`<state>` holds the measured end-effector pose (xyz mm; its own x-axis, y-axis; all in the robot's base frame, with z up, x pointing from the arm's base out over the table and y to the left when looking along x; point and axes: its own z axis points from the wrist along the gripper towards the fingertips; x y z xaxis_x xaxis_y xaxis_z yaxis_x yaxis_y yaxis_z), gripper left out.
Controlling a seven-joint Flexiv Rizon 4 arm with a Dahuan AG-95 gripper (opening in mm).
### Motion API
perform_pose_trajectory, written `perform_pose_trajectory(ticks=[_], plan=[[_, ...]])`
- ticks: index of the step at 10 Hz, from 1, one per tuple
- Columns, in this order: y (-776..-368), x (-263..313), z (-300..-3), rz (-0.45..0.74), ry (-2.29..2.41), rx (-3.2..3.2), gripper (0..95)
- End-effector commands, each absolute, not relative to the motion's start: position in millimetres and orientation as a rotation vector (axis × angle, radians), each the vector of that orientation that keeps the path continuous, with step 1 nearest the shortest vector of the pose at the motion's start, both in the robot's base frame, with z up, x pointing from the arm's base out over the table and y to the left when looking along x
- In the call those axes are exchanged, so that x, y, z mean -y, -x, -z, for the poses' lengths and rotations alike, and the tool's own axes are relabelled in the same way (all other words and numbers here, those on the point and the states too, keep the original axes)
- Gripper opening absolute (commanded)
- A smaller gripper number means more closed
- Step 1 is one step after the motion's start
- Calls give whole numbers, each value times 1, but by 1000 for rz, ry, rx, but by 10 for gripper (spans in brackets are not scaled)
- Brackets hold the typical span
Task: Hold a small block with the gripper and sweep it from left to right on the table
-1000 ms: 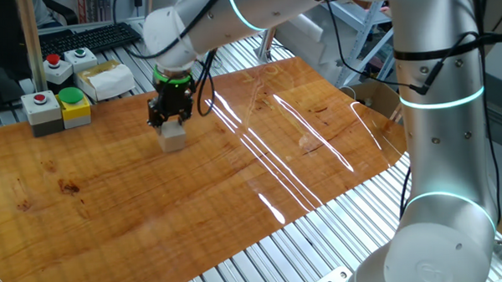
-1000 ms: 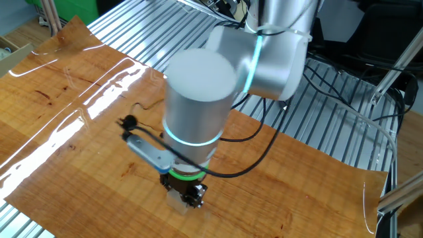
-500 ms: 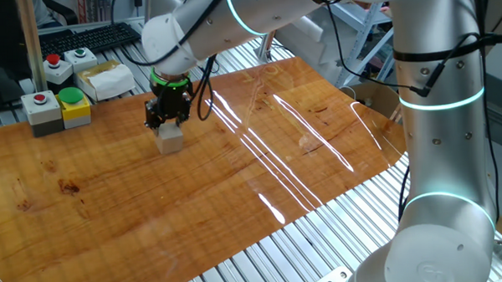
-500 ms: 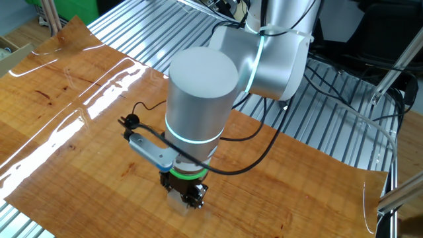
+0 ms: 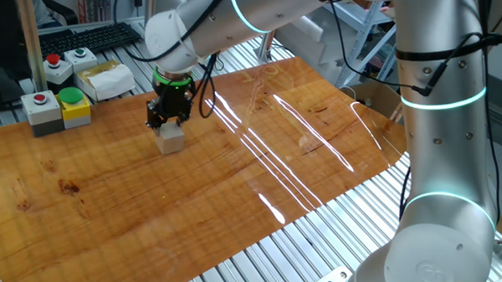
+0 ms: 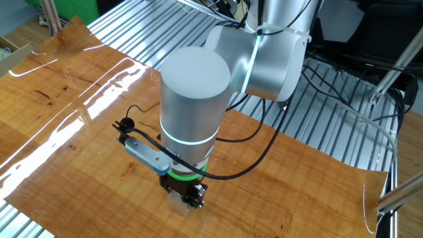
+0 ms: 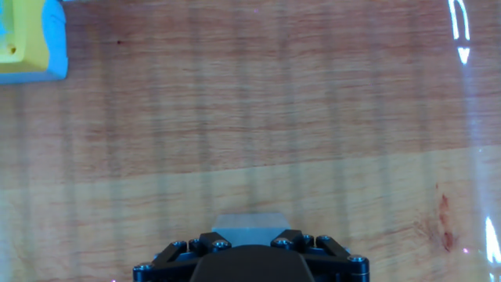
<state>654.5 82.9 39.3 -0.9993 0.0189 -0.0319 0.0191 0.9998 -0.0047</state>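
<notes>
The small block [image 5: 171, 139] is a pale wooden cube standing on the table [image 5: 236, 183] near its far left part. The gripper [image 5: 168, 123], black with a green ring, is directly above it with its fingers closed on the block's top. In the other fixed view the block [image 6: 176, 201] peeks out under the gripper [image 6: 185, 196] near the table's front edge. In the hand view the block [image 7: 249, 221] shows as a pale face between the black jaws at the bottom edge, resting on the table [image 7: 250, 117].
Grey button boxes [image 5: 41, 109] with red and green buttons and a wrapped pale object [image 5: 106, 79] stand beyond the table's far left edge. A yellow-and-blue thing [image 7: 27, 39] sits at top left of the hand view. Ribbed aluminium frame [image 5: 305, 248] surrounds the board.
The gripper with the block has not moved noticeably across the table; the block stays in the jaws.
</notes>
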Motion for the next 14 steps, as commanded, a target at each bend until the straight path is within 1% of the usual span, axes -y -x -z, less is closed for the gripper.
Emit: perform_pose_trajectory(ticks=[1,3,5,6,8,9,10,14], plan=[[-652,-82,-40,5,-2,-3106,0],[-652,-82,-40,-8,5,-3104,0],[-652,-82,-40,-86,19,-3096,0],[-652,-82,-40,-57,-10,-3101,380],[-652,-82,-40,-44,-19,-3116,760],[-652,-82,-40,-51,-41,-3113,760],[-652,-82,-40,-47,-55,-3111,950],[-652,-82,-40,-46,-32,-3119,950]])
